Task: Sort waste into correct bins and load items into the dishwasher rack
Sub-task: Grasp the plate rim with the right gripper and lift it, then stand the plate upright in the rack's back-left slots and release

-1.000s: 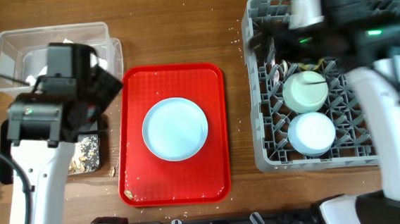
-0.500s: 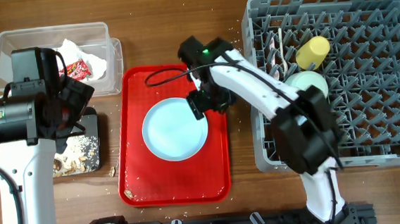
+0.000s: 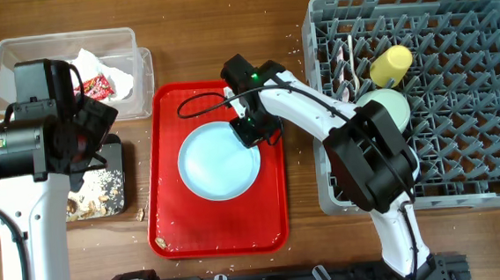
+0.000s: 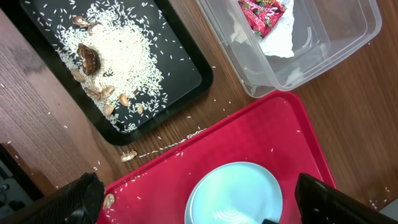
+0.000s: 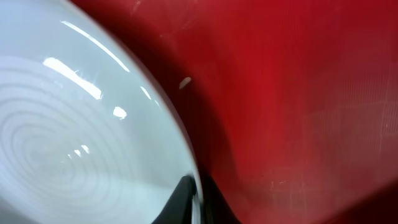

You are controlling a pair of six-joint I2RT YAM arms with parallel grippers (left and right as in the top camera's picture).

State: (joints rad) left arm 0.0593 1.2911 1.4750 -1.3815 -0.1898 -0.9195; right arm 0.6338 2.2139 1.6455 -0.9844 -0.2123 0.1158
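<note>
Right gripper (image 3: 255, 129) sits at upper-right rim of light blue plate (image 3: 216, 164) — fingertips pinched on the rim, one inside, one outside; plate lies flat on red tray (image 3: 269, 218), left of dishwasher rack (image 3: 485, 97); left gripper (image 4: 199, 199) spread wide, holding nothing — near black tray (image 4: 186, 81)

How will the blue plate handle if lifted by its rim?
Likely rigid: the light blue plate has a crisp round rim. Its glossy surface looks slippery, so an edge pinch by the right end effector may let it tilt.
</note>
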